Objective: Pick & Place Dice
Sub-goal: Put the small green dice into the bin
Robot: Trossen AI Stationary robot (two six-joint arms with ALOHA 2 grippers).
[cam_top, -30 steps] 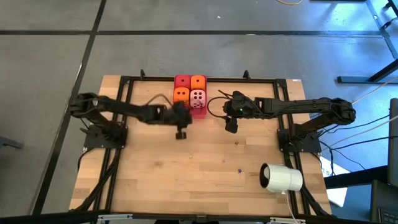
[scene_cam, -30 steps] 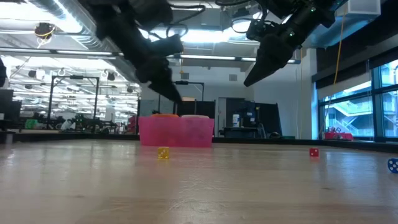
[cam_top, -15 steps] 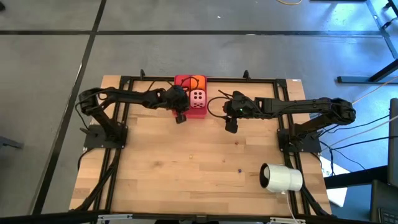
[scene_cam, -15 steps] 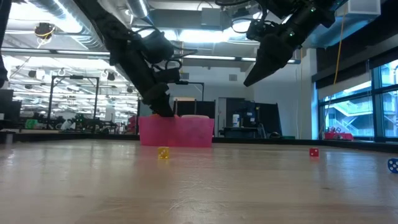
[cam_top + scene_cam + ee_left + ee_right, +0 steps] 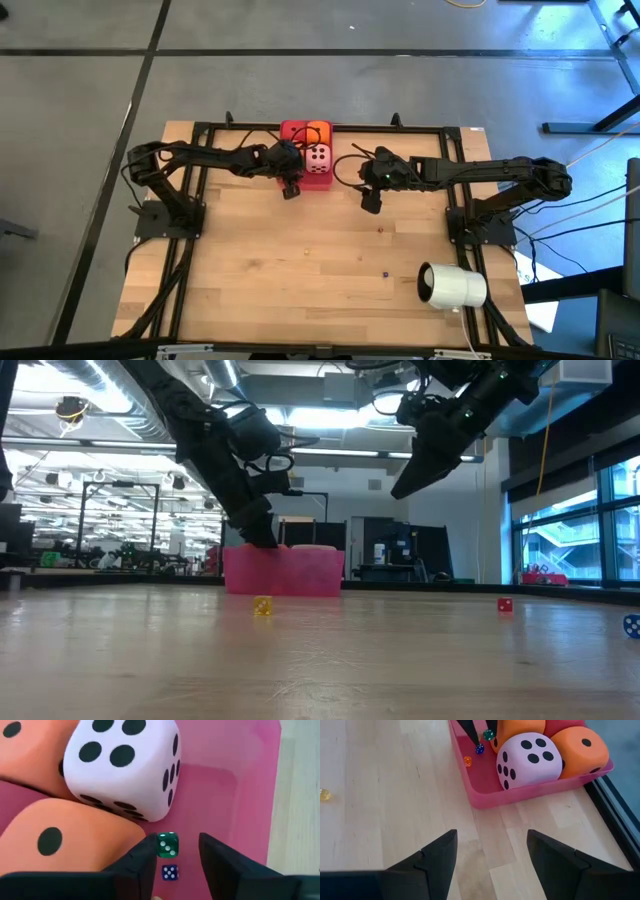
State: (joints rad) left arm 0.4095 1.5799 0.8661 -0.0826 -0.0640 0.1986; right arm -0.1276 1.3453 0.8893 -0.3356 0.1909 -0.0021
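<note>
A pink-red tray (image 5: 322,181) sits at the table's far middle and holds big soft dice: the pale pink one (image 5: 125,767), two orange ones (image 5: 60,845) and a red one (image 5: 292,129). My left gripper (image 5: 175,852) is open and low inside the tray. A small green die (image 5: 167,845) lies between its fingertips, and a small blue die (image 5: 170,872) is just beside it on the tray floor. A tiny orange die (image 5: 467,761) lies nearby in the tray. My right gripper (image 5: 371,205) hovers open above the table, to the right of the tray. My left gripper stands open around the small green die (image 5: 489,735), coming from above and pointing down into the tray. One fingertip (image 5: 147,851) is right beside the die, but I cannot tell whether it touches. A gap shows on the other side.
A white cylinder (image 5: 452,285) lies near the table's right near corner. Tiny dice lie loose on the wood: yellow (image 5: 262,606), red (image 5: 505,604) and blue (image 5: 632,625). A black frame (image 5: 200,128) runs around the table's edges.
My left gripper has moved from the table's middle toward the far edge and come down into the tray beside the big orange die. It has kept still there for the last half second. The right arm has not moved.
</note>
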